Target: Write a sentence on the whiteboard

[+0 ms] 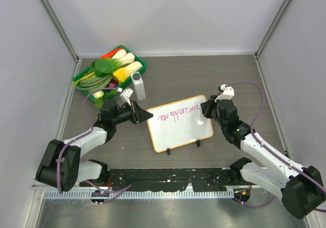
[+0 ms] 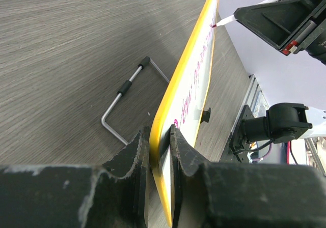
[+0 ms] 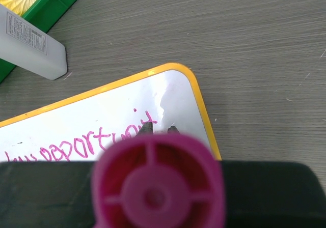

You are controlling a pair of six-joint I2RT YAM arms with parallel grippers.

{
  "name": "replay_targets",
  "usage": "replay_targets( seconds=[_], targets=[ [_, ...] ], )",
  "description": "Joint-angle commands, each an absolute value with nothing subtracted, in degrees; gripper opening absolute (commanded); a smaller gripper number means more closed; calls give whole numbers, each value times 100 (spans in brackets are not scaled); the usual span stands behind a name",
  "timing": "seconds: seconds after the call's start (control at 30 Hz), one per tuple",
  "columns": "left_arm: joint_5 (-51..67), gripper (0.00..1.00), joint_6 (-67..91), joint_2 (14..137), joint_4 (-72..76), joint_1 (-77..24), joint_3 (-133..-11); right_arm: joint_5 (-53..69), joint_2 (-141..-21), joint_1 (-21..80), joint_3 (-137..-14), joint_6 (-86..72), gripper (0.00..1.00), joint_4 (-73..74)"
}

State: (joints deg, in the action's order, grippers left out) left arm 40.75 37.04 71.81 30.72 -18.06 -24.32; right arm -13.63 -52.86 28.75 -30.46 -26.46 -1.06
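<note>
clip feet (image 1: 197, 143): two black ones on the board's near long edge, facing the arm bases.
whiteboard (image 1: 183, 134): mid-table, btwn the two arms. Orange frame, white face. Long axis runs L-R, right end swung a bit farther away. Flat or slightly propped: can't tell.
left gripper (image 1: 145, 115): clamped on the board's left short edge. Wrist view shows the frame (image 2: 173, 101) pinched btwn both fingers (image 2: 133, 151). Judged to be steadying it.
right gripper (image 1: 208, 110): at the far right corner of the board, closed round a pink marker (image 2: 224, 21). Its cap end (image 3: 158, 182) fills the right wrist view.
sentence (image 1: 178, 114): thin magenta cursive along the far edge, reads approx "New opportuni" (image 3: 86, 144), unfinished. No 2nd line visible.
key relation: marker tip sits on the board at the end of the last letter, near the right frame. Writing runs along the long axis toward that frame, so little room is left. Bare white lies nearer, under the line. Right arm has the pen, so the next stroke is likely its job.
risk: prob. running off the edge, or the board slipping under pen pressure.
bottle (image 1: 138, 85): grey-white, just beyond the left gripper.
green tray (image 1: 142, 65): far left, holds vegetables.
</note>
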Motion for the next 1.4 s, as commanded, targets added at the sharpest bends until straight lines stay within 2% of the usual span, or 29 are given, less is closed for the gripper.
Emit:
replay_targets(
  seconds=[0.0, 0.23, 0.7, 1.37],
  targets=[
    [3753, 0, 3226, 7172, 2786, -1854, -2461, -1503, -5195, 2865, -3375, -2584, 1, -167],
    [3727, 0, 3217, 7128, 2777, -1854, -2452, -1599, -5045, 2856, -3463, -2558, 1, -272],
    [3735, 0, 3226, 7119, 2769, -1863, -2452, -1722, -5467, 2865, -3375, -2584, 1, -343],
    [3735, 0, 3217, 7128, 2777, -1854, -2443, -1503, -5072, 2856, -3058, -2672, 2, 62]
  ],
)
